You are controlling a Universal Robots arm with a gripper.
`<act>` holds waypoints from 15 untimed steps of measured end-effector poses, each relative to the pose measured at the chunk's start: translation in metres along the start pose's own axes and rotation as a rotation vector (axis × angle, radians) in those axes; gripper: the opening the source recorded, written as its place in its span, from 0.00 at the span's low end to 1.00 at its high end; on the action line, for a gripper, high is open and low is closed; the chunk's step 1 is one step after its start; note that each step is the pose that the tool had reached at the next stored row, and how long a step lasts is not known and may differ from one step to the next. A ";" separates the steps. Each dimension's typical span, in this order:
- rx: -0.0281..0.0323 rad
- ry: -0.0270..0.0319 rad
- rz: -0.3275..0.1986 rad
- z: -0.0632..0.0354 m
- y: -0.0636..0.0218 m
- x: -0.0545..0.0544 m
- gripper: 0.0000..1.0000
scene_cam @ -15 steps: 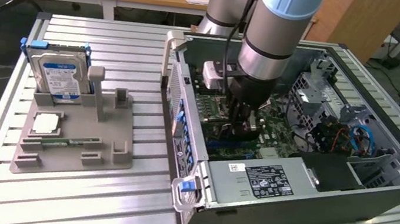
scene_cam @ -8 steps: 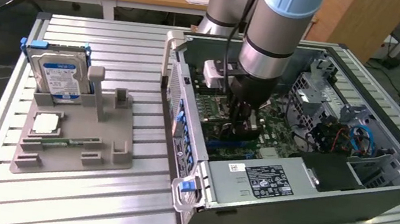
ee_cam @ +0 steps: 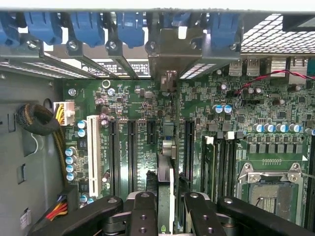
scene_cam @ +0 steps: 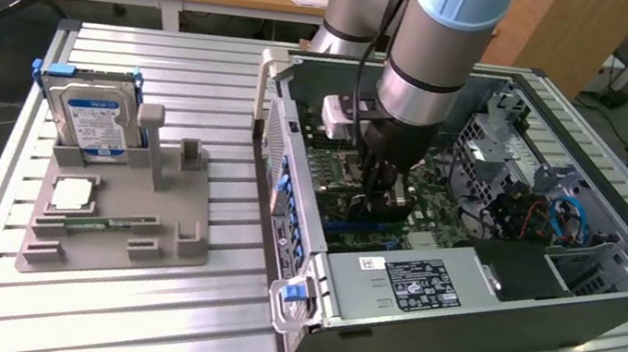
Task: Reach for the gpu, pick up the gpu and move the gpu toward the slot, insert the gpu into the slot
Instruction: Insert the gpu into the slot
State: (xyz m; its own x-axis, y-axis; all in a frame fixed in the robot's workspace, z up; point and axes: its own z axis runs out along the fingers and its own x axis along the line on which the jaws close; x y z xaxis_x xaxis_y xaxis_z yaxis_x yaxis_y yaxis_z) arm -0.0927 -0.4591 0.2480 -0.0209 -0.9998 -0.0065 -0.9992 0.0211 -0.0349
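The gpu (ee_cam: 166, 172) stands edge-on over the green motherboard (ee_cam: 138, 98) inside the open computer case (scene_cam: 452, 337). Its metal bracket end (ee_cam: 170, 51) reaches the case's rear wall under the blue card latches. My gripper (ee_cam: 166, 199) is shut on the card, one black finger (ee_cam: 143, 211) on each side. Long black connector strips (ee_cam: 132, 147) run parallel on both sides of the card. The slot directly beneath the card is hidden by it, and I cannot tell whether the card is seated. In the exterior view my gripper (scene_cam: 384, 207) reaches deep into the case.
The silver processor socket (ee_cam: 268, 182) lies beside the memory slots. A white connector strip (ee_cam: 92, 147) and a cable bundle (ee_cam: 37, 120) sit near the case wall. Outside the case, a grey fixture (scene_cam: 119, 231) holds a blue-labelled hard drive (scene_cam: 92, 119). A power supply (scene_cam: 423, 286) fills the case's near end.
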 end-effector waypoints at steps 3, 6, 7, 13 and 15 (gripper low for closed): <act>0.0001 0.0001 0.005 0.0000 0.0001 0.001 0.26; 0.0002 0.0005 0.015 0.0000 0.0017 0.001 0.26; 0.0002 0.0005 0.016 0.0000 0.0018 0.001 0.26; 0.0002 0.0006 0.021 0.0000 0.0021 0.002 0.26; 0.0002 0.0007 0.021 0.0000 0.0021 0.002 0.26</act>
State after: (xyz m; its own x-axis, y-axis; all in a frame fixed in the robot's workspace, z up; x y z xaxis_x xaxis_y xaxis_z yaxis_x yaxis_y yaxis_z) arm -0.0949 -0.4607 0.2479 -0.0415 -0.9991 -0.0066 -0.9985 0.0417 -0.0349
